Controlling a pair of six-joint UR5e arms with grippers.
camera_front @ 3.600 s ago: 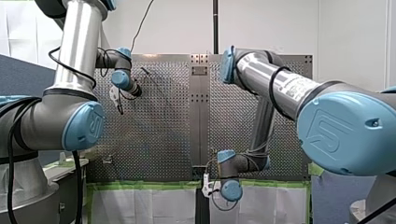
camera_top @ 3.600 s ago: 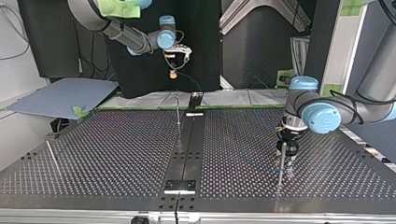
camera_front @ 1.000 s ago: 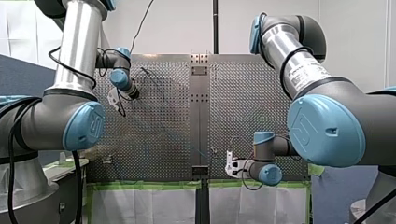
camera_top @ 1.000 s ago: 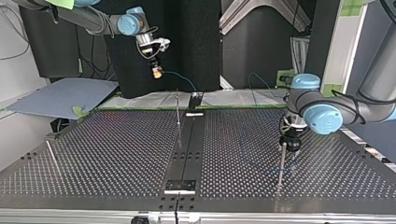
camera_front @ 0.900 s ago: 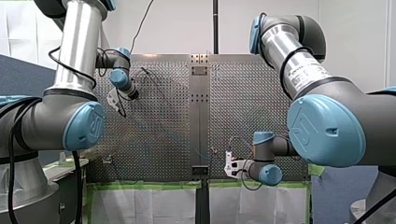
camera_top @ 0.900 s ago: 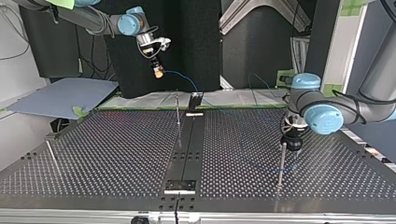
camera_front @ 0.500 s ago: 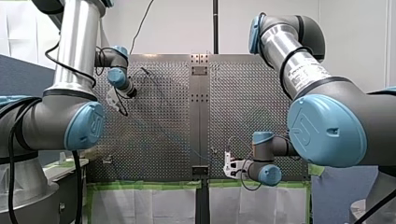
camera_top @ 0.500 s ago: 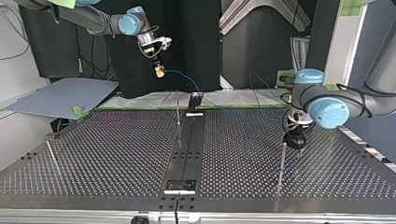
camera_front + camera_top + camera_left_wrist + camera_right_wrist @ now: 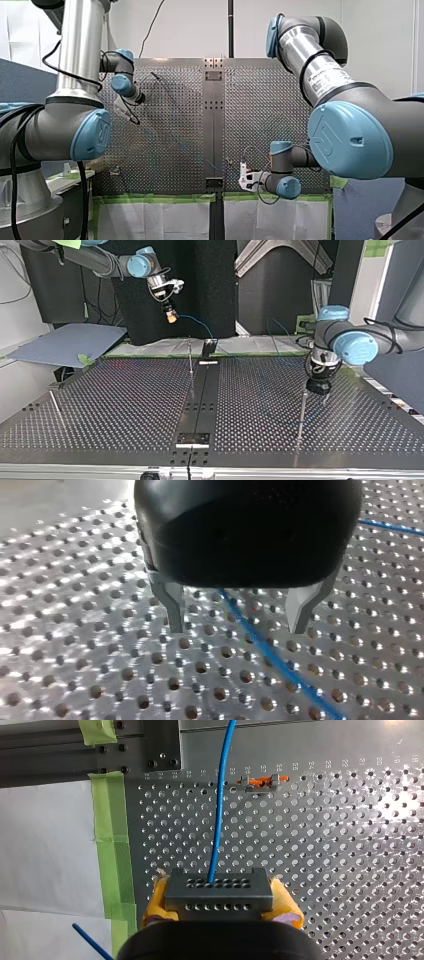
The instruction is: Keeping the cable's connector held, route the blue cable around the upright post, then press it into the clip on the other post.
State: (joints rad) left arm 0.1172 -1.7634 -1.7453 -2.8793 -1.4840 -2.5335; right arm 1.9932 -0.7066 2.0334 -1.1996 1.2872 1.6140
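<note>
The perforated metal table (image 9: 125, 405) carries a thin upright metal post (image 9: 301, 412) toward its edge at the top view's right. My left arm (image 9: 360, 347) reaches in there. Its black gripper with metal fingers (image 9: 237, 615) hangs low over the table, close to that post's top, jaws spread wide and holding nothing. My right arm's yellow-padded gripper (image 9: 220, 896), high over the table's edge nearest the arm bases, is clamped on the grey block-shaped connector (image 9: 218, 884). The thin blue cable (image 9: 270, 655) runs from that connector across the table. It passes slantwise beneath the left gripper, its long axis crossing the gap between the fingers. I judge my left arm is the nearer one to take it.
</note>
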